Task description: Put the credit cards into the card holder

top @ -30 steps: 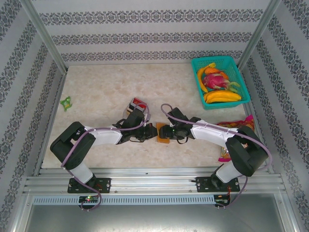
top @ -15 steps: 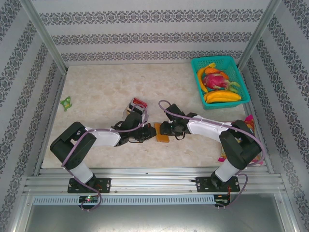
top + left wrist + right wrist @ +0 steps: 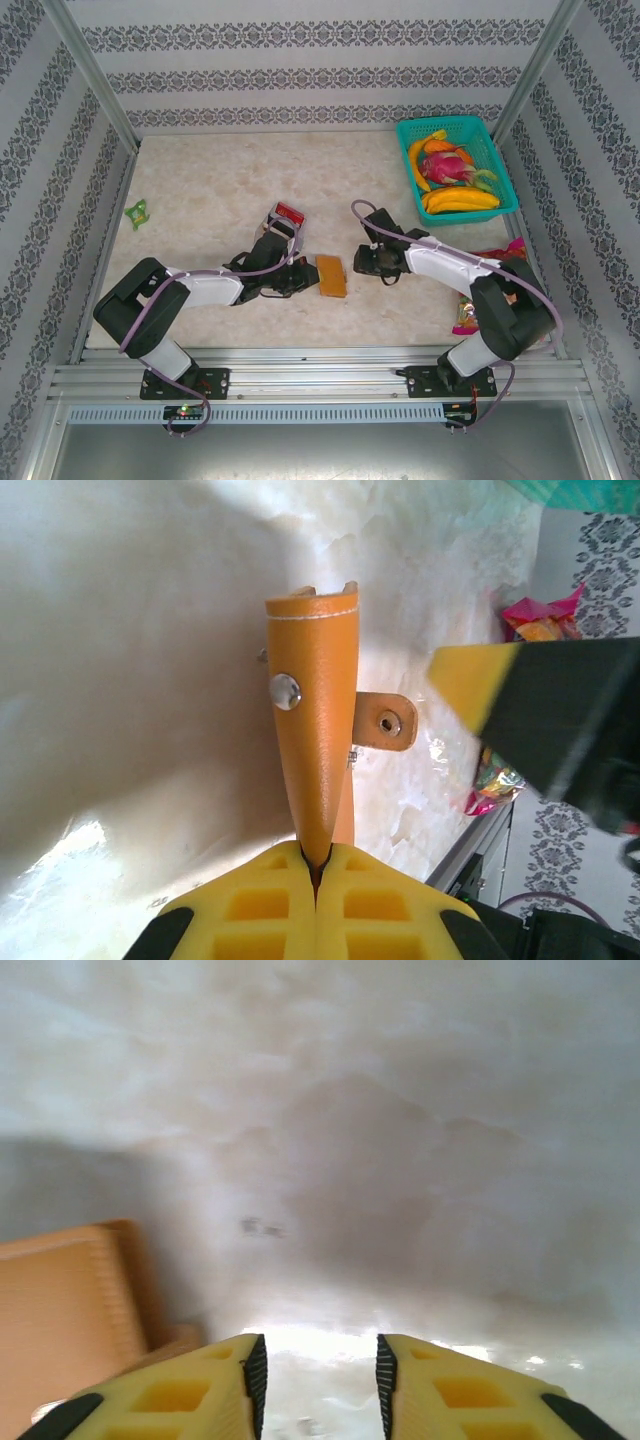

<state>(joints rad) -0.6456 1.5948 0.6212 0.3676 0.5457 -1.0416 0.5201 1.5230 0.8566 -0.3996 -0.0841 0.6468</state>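
The left gripper [image 3: 315, 865] pinches the orange card holder [image 3: 312, 710] by its thin edge. Just beside the card holder, the right gripper [image 3: 318, 1365] sits half open and empty. That small pinch might let the card holder slip or flop shut.

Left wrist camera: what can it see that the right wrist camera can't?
Left wrist's extras: the left gripper pinching the card holder by its edge, the holder's silver snap, its strap tab, and bright snack packets. Right wrist's extras: the right gripper, jaws apart with nothing between them. Both: the orange card holder and the pale table.
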